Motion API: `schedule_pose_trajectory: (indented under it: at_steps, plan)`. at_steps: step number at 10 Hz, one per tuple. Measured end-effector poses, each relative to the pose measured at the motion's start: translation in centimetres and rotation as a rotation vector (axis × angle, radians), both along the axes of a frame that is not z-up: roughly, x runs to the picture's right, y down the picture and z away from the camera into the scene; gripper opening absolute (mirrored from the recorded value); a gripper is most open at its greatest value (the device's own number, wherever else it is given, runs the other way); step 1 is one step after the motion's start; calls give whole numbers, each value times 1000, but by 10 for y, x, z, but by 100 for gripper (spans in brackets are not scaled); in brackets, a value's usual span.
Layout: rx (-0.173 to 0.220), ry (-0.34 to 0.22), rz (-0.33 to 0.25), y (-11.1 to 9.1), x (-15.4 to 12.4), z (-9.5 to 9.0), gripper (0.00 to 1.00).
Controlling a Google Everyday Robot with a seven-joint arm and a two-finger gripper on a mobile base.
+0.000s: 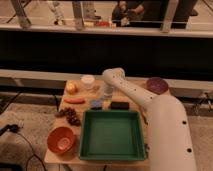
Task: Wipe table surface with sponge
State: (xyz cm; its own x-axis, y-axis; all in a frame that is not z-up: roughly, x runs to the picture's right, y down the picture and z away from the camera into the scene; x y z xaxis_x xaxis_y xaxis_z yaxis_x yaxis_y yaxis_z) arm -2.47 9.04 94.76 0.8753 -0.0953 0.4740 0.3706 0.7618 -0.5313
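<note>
Wipe not visibly begun; no cleaned strip can be made out on the table surface [56,156], the light tan top that runs well wider than the tray. Left to right: orange bowl [61,139] at the near left corner; dark grape-like cluster [70,115] behind it; a reddish carrot-like item [74,100]; a yellow-red fruit [71,88] at the far left; a white round cup or lid [87,81]. Mid-table, a blue block [96,104], probably the sponge, lies just behind the green tray [110,135], with a dark brown block [119,105] beside it. The gripper [106,95] hangs just above and behind the blue block; whether the jaws are apart or closed cannot be told, and contact with the block is not confirmed. Purple bowl [156,85] at the far right. Judgement: grasp stage, all wiping remains. Obstacles: tray covers most of the near surface; scattered food leaves only narrow bare lanes.
</note>
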Motion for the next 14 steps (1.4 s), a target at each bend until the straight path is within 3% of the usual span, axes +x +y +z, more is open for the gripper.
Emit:
schedule_pose_trajectory:
  at_steps: [3,4,6,7,11,14]
  plan:
    - [-20,-8,0,3,0,1,43]
    - [-23,-10,0,3,0,2,28]
    - [-28,-16,8,3,2,2,13]
    - [-26,-16,9,1,2,1,9]
    - [-22,-19,6,0,0,0,9]
    - [5,-32,27,-10,1,-6,9]
